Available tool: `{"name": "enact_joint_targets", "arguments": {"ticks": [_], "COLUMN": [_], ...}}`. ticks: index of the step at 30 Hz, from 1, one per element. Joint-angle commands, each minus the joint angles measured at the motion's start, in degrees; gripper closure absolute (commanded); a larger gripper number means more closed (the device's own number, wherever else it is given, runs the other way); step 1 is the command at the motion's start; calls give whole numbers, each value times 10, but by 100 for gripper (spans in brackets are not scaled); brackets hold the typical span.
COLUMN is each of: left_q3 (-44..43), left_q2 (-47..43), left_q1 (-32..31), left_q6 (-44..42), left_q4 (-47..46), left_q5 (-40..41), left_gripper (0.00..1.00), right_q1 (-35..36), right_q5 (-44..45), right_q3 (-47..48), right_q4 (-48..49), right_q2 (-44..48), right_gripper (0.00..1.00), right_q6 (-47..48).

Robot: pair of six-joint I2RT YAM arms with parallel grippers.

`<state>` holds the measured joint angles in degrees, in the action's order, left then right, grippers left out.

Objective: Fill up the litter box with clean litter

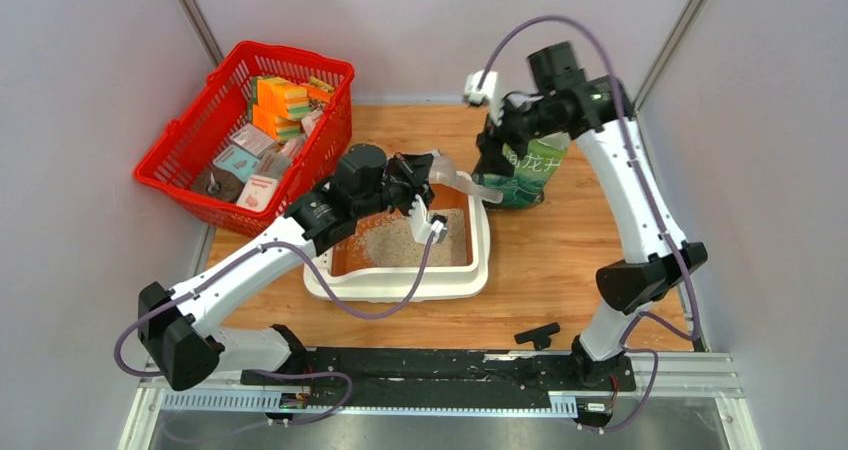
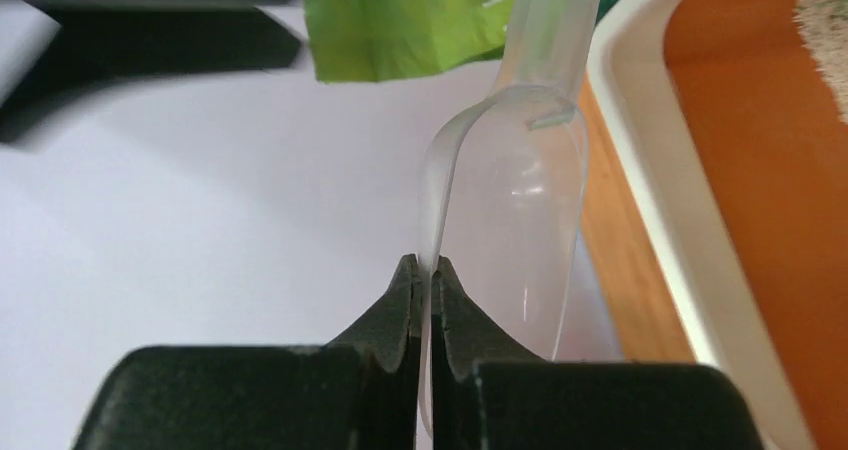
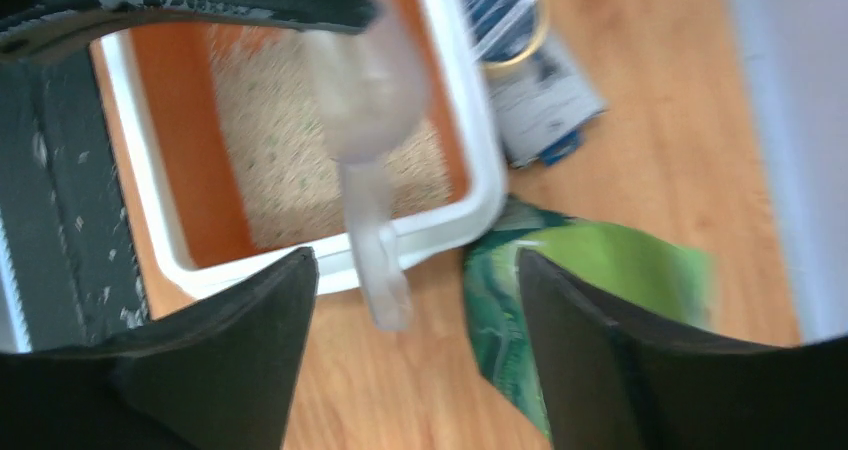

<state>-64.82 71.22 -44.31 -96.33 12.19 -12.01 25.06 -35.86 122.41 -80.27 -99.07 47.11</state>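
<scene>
Pale lilac-grey walls (image 1: 440, 20) are closing in on three sides here, with slanted metal struts (image 1: 195, 15) running up the back corners. A warm wooden table (image 1: 560, 270) is filling the middle of the booth, soft even light falling across it without throwing hard shadows. At the near edge a black base plate (image 1: 450, 365) is lying along a ribbed aluminium rail (image 1: 690, 375), with a dull grey metal surface (image 1: 450, 432) showing just below.

Wooden table (image 1: 560, 270), white litter box (image 1: 400, 288) near its middle, red basket (image 1: 190, 155) at the far left corner, green bag (image 1: 530, 175) upright just beyond the box's right end, small black T-shaped part (image 1: 538, 335) near the front edge.
</scene>
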Motion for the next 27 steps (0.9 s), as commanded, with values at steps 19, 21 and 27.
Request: {"name": "enact_joint_targets", "arguments": {"ticks": [19, 21, 27], "left_q3": [-286, -279, -282], "left_q2": [149, 158, 168], "left_q1": [157, 160, 161], "left_q6": [994, 1036, 1062], "left_q4": [119, 90, 58], "left_q5": [-340, -361, -365], "left_gripper": [100, 100, 100], "right_q1": [-220, -221, -221], "right_q5": [-281, -282, -296], "right_q3": [-175, -177, -190], "right_q4": [300, 310, 358], "right_q2": [165, 152, 139], "right_gripper": [0, 0, 1], "right_q6": [-555, -582, -650]}}
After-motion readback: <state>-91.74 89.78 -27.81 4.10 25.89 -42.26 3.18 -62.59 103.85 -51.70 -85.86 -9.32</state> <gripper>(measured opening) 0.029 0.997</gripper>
